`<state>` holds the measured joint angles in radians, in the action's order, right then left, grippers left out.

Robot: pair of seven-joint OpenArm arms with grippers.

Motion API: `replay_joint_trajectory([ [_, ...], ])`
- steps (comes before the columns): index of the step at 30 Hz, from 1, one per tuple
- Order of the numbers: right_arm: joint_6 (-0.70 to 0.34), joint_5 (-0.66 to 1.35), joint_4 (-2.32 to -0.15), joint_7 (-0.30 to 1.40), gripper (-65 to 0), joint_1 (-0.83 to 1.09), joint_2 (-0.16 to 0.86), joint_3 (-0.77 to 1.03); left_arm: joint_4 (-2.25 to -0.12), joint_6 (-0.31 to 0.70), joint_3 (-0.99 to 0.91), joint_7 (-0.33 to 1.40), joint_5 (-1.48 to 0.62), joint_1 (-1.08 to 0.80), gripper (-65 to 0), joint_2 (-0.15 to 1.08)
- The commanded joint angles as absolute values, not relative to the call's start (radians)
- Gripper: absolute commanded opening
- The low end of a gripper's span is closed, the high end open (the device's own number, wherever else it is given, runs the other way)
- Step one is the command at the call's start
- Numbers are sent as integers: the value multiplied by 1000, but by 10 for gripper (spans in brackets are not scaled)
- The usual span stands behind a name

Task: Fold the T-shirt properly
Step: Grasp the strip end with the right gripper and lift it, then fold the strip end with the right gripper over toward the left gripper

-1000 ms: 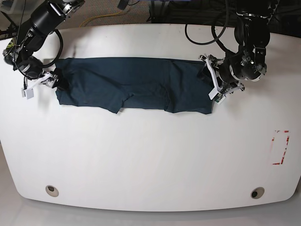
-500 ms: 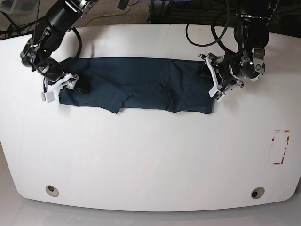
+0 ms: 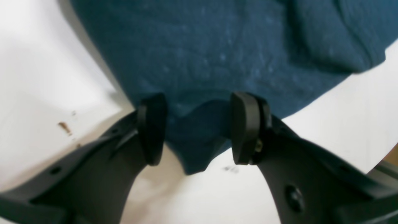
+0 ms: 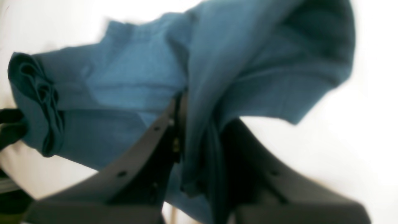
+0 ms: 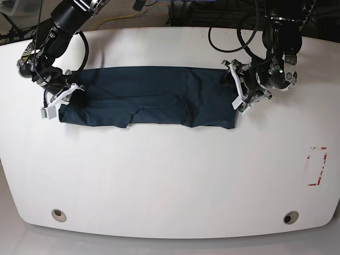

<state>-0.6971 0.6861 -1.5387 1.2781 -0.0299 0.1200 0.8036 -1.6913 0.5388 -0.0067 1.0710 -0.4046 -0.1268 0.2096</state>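
The T-shirt [image 5: 149, 95] lies as a long band across the table [image 5: 170, 175], above centre, running from 9 to 3 o'clock, already doubled lengthwise by the look of it; the near edge is ragged, with a notch around 7 o'clock of the band. The right gripper [image 4: 199, 137] is at the 9 o'clock end, jaws pinched together with cloth bunched between them; the wrist view shows the fabric lifted and draped over the fingers, so that end is held. The left gripper [image 3: 196, 130] sits at the 3 o'clock end, jaws about half apart and straddling a corner flap of the shirt [image 3: 217, 62], pads [image 3: 244, 130] beside the cloth but not visibly clamping it. Judged step: securing both ends ahead of a crosswise fold or a tension pull to flatten. Next move likely has the right gripper carry its held end in toward the middle of the band.
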Motion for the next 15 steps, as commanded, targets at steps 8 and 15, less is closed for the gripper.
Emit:
replay_joint_trajectory([
  [8, -698, 714, -1804, 1296, -650, 12, 130, 677, -1702, 539, 73, 1064, -417, -90, -356, 203],
  [15, -698, 779, -1946, 1348, -650, 16, 1, 570, -1682, 536, 77, 1064, -412, -90, -356, 165],
])
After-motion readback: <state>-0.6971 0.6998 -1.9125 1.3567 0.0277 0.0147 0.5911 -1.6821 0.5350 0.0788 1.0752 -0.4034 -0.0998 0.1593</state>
